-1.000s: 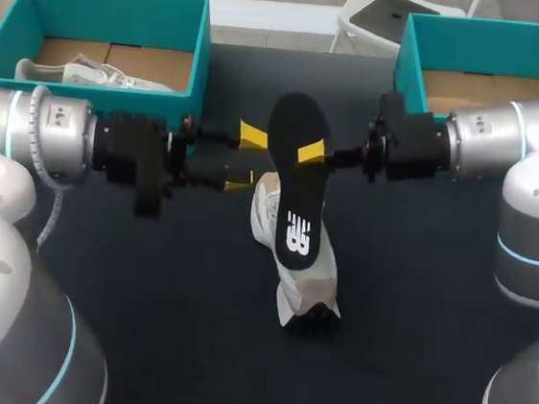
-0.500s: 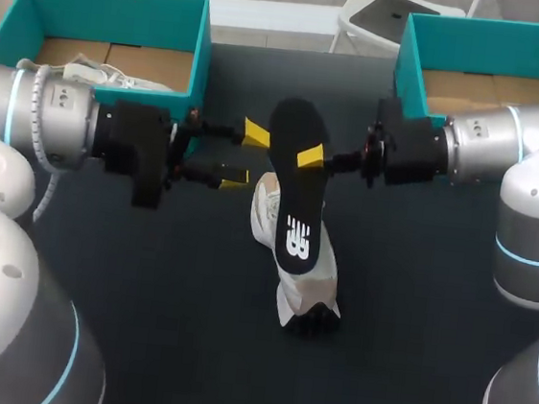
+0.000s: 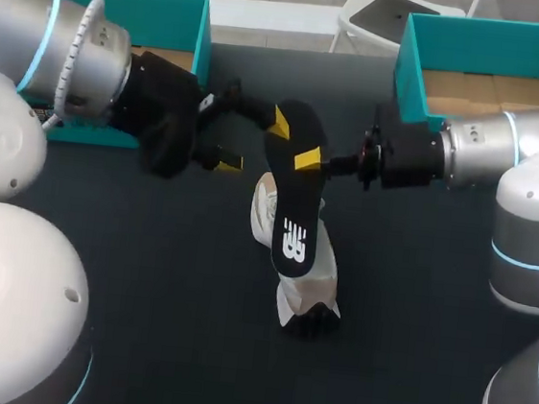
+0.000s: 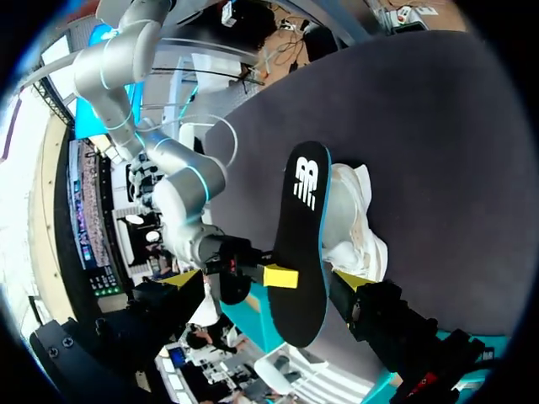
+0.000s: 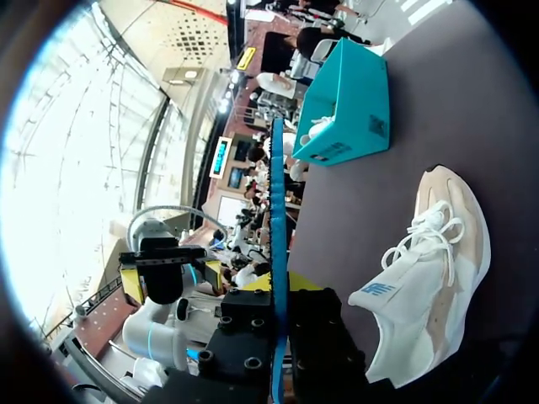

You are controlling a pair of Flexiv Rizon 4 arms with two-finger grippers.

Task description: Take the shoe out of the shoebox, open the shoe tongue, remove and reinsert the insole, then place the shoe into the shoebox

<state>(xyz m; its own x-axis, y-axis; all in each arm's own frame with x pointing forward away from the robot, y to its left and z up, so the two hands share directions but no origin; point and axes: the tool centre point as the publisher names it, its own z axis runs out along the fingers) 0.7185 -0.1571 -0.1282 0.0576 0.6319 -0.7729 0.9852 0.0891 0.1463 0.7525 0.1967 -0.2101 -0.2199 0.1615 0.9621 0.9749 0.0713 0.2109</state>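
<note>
A black insole (image 3: 294,224) with a white logo hangs tilted above the table, its upper end pinched by my right gripper (image 3: 305,158), which is shut on it. In the right wrist view the insole (image 5: 277,236) shows edge-on between the fingers. Under its lower end a beige and white shoe (image 3: 309,288) lies on the dark table (image 3: 163,297). My left gripper (image 3: 254,143) is open just left of the insole's upper end. In the left wrist view that end of the insole (image 4: 303,252) stands between the spread fingers, and I cannot tell whether they touch it.
A teal shoebox (image 3: 174,9) stands at the back left, largely hidden behind my left arm. A second teal shoebox (image 3: 480,36) stands at the back right with its cardboard floor showing. Both arms meet over the table's middle.
My left arm has swung up and to the right, bringing its open gripper against the insole's upper end. The right gripper and insole have shifted only slightly.
</note>
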